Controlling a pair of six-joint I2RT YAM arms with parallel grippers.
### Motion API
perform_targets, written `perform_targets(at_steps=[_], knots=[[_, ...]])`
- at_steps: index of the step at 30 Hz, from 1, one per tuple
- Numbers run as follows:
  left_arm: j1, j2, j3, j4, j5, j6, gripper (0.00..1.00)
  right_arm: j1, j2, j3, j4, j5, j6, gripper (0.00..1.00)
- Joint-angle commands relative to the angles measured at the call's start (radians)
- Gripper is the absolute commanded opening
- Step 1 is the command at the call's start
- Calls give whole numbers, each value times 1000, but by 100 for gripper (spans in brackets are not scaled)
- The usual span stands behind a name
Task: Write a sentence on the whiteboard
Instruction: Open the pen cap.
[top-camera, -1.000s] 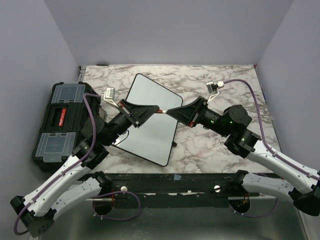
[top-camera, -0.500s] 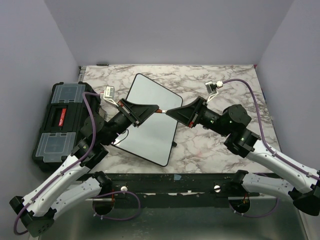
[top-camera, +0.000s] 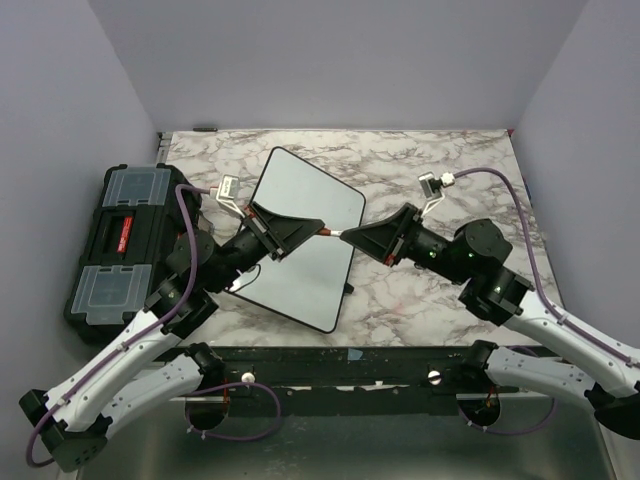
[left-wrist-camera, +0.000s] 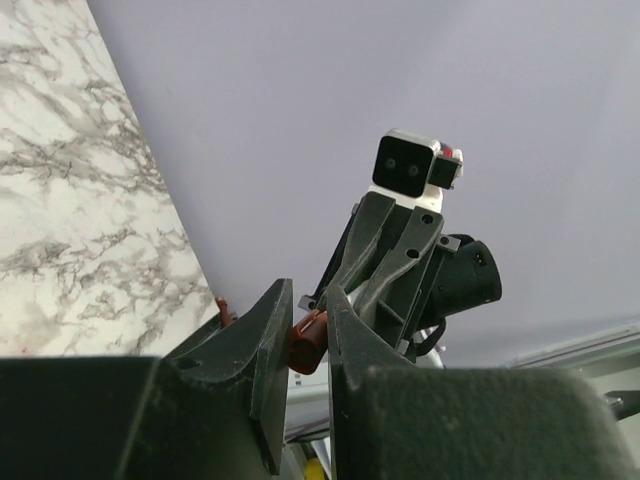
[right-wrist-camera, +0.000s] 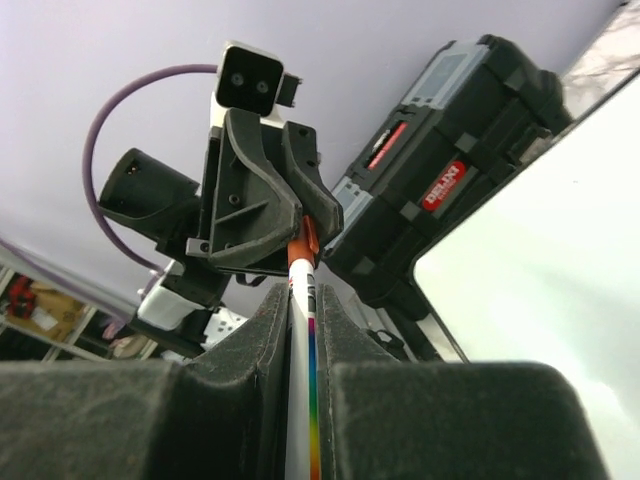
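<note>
The whiteboard (top-camera: 305, 285) lies flat on the marble desk (top-camera: 430, 165), just right of the black toolbox (top-camera: 115, 240). The toolbox lid is shut, so its contents cannot be seen. Above the whiteboard, the left jaws are narrow, clamped on the red end of the marker (top-camera: 333, 232). The right jaws are narrow, clamped on its white barrel.
</note>
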Motion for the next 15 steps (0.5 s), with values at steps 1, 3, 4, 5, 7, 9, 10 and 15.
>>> perform_targets(at_steps=[1, 3, 4, 5, 7, 9, 10, 15], knots=[[48, -22, 0, -106, -89, 68, 0, -2, -108, -16, -92, 131, -47, 1], [61, -25, 3, -120, -113, 59, 0, -2, -144, -29, -113, 153, -49, 1], [65, -26, 6, -137, -131, 46, 0, -3, -162, -34, -121, 160, -48, 1], [72, -30, 10, -161, -151, 32, 0, -2, -177, -38, -131, 167, -48, 1], [83, -38, 2, -174, -183, 1, 0, -3, -208, -48, -150, 179, -50, 1], [89, -36, -7, -157, -194, -15, 0, -2, -239, -52, -178, 188, -52, 1], [88, -26, 0, -154, -189, -15, 0, -3, -251, -50, -192, 224, -55, 1], [89, 103, 53, -159, -102, 5, 0, -3, -311, -12, -361, 370, -67, 1]])
